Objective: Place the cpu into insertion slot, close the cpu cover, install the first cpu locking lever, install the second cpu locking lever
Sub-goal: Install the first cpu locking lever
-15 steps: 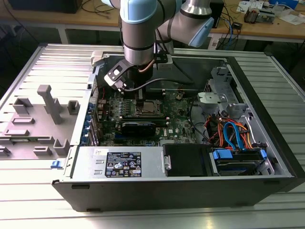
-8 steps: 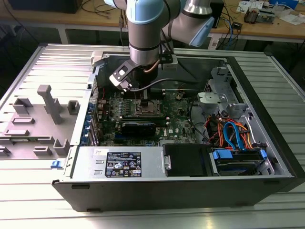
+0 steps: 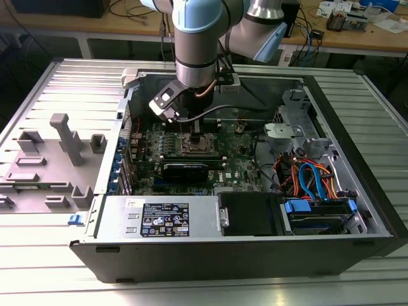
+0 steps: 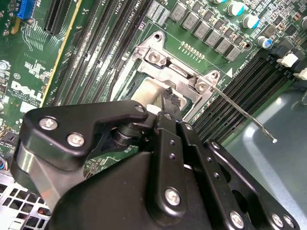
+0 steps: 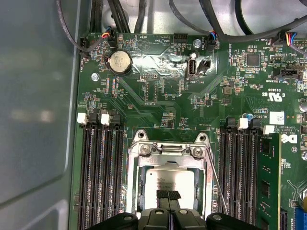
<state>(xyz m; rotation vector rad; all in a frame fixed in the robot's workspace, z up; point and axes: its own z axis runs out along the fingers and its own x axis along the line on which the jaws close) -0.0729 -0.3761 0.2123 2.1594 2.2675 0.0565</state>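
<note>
The cpu lies flat in the insertion slot, its dull silver top showing through the window of the cpu cover. That cover appears to lie down around the chip. My gripper is directly over the chip, its two black fingertips pressed together at or just above the metal top, with nothing seen between them. One thin locking lever sticks out from the socket's corner over the memory slots, unlatched; it is also seen in the first wrist view.
Long black memory slots flank the socket on both sides. A coin battery and cable plugs sit beyond it. The open computer case holds a power supply and drive cables. A grey fixture tray lies at the exterior view's left.
</note>
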